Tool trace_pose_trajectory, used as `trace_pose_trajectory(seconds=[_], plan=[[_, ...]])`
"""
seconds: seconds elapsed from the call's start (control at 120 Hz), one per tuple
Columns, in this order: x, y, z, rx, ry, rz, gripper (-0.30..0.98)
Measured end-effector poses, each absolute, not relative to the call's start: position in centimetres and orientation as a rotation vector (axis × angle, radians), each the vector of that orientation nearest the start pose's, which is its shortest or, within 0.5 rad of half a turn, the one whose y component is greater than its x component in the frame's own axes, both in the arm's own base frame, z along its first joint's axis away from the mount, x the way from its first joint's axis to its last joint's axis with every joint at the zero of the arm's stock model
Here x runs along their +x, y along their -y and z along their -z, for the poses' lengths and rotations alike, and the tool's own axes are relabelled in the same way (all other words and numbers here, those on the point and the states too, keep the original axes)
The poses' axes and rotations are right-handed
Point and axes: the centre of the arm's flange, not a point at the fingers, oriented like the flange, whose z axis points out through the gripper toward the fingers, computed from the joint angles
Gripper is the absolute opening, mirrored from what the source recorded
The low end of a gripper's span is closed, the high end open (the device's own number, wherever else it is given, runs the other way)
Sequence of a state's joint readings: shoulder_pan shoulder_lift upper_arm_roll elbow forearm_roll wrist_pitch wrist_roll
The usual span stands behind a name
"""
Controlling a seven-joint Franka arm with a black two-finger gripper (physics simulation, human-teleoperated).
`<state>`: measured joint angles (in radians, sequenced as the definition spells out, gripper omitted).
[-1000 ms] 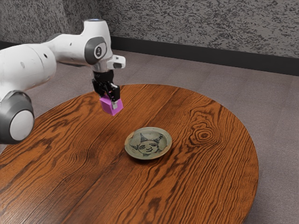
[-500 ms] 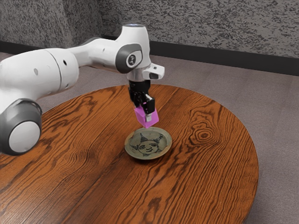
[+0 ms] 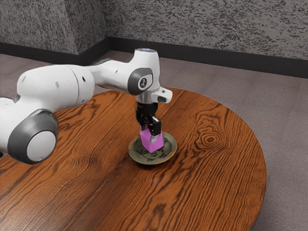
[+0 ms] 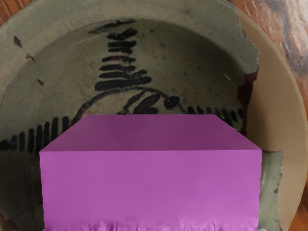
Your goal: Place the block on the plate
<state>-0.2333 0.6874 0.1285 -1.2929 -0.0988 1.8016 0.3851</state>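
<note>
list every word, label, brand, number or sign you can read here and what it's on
No readable text anywhere.
Arm: a small mark on a wrist joint, too small to read.
Plate: dark painted strokes, no letters seen.
Block: plain on the faces in sight.

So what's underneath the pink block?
Below the block is the green plate, dark painted strokes showing beyond the block. Other strokes are covered, and whether block and plate touch is hidden.
</note>
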Motion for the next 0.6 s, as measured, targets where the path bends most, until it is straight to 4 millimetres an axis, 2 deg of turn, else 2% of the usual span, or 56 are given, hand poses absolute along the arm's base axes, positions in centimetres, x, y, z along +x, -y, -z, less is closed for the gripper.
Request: trace_pose_trajectory(seconds=[0.167, 0.233, 0.333, 0.458, 0.6], plan=[[71.0, 10.3, -33.2, -3.073, -0.763, -0.258, 0.6], [71.0, 10.1, -34.3, -3.072, -0.765, -0.233, 0.62], [70.8, 10.2, -38.6, -3.079, -0.774, -0.157, 0.65], [69.6, 10.0, -45.4, -3.084, -0.776, -0.075, 0.66], [66.4, 9.5, -54.0, -3.102, -0.718, 0.008, 0.67]])
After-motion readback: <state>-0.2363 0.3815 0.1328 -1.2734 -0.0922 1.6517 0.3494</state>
